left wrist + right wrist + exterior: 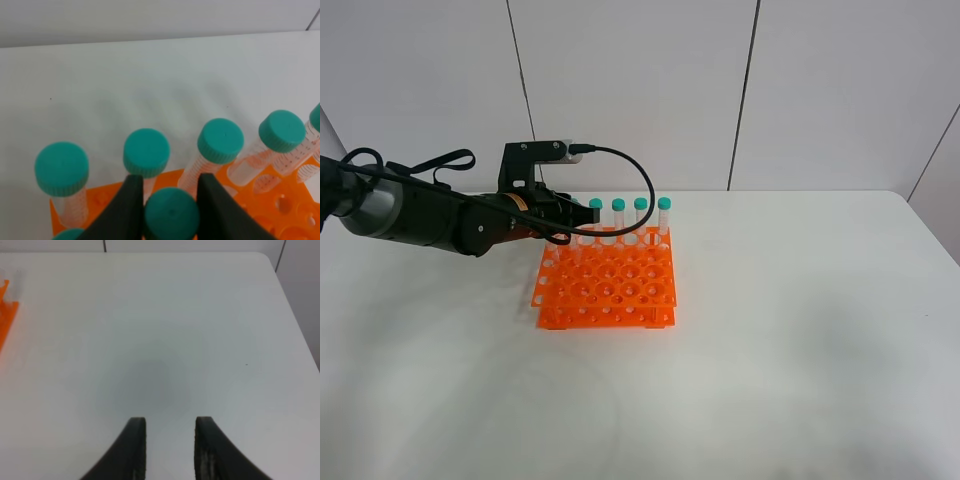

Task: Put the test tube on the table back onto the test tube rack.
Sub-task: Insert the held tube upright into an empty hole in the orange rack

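Observation:
In the left wrist view, the teal cap of the test tube (171,212) sits between the two black fingers of my left gripper (170,180), which is shut on it. The tube stands in the back left part of the orange test tube rack (610,285). From the high camera my left gripper (570,228) is at the rack's back left corner, and it hides the held tube. Several identical capped tubes (640,205) stand upright in the rack's back row. My right gripper (170,422) is open over the bare white table (165,340) with nothing between its fingers.
The rack stands left of the table's middle, and most of its front holes (620,295) hold nothing. A black cable (635,170) loops from the left wrist over the back row. A sliver of the rack (6,315) shows at the side of the right wrist view.

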{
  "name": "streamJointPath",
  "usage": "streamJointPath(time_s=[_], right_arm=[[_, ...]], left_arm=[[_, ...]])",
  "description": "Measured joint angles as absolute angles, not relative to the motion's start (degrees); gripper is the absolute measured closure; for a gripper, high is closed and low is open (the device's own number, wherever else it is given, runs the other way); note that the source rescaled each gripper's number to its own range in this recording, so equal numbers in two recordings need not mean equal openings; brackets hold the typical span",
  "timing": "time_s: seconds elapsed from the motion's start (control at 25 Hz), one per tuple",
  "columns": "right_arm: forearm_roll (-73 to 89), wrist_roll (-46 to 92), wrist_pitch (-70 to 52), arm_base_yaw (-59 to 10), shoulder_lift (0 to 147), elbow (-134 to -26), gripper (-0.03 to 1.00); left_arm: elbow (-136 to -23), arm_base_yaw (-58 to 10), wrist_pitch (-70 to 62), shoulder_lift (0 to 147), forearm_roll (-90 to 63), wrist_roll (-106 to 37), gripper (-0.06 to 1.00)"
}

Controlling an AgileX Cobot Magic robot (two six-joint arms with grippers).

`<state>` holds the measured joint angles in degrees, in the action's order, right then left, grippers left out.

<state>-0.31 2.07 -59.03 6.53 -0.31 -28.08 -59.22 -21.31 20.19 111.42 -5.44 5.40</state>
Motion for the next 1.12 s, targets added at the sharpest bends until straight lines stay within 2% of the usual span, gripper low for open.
streamJointPath(time_s=[0.32, 0.36, 0.4, 0.48, 0.52, 0.6, 0.72, 1.12], right_arm=[[0.0, 2.1, -59.0, 6.5, -0.3, -28.1, 0.61], [-0.3, 2.1, -59.0, 6.5, -0.3, -28.1, 0.61], [0.0, 2.1, -59.0, 6.5, -0.3, -28.1, 0.61], [-0.3, 2.1, -59.0, 6.5, -0.3, -28.1, 0.61], [-0.3, 2.1, -59.0, 6.5, -0.3, -28.1, 0.61], [0.0, 2.1, -59.0, 6.5, -0.3, -28.1, 0.61], [0.0, 2.1, -59.0, 6.5, -0.3, -28.1, 0.61], [-0.3, 2.1, -59.0, 6.5, -0.3, -28.1, 0.61]], left_arm=[[-59.2, -21.3, 20.2, 111.4, -5.4, 5.4, 0.94], [-59.2, -21.3, 20.2, 111.4, -5.4, 5.4, 0.90], [-59.2, -21.3, 20.2, 111.4, -5.4, 5.4, 0.78], [-59.2, -21.3, 20.2, 111.4, -5.4, 5.4, 0.35], [-59.2, -21.3, 20.3, 111.4, -5.4, 5.4, 0.23], [-59.2, -21.3, 20.4, 111.4, -5.4, 5.4, 0.07], [-59.2, -21.3, 20.4, 111.4, -5.4, 5.4, -0.02], [-59.2, -21.3, 20.4, 111.4, -5.4, 5.4, -0.04]])
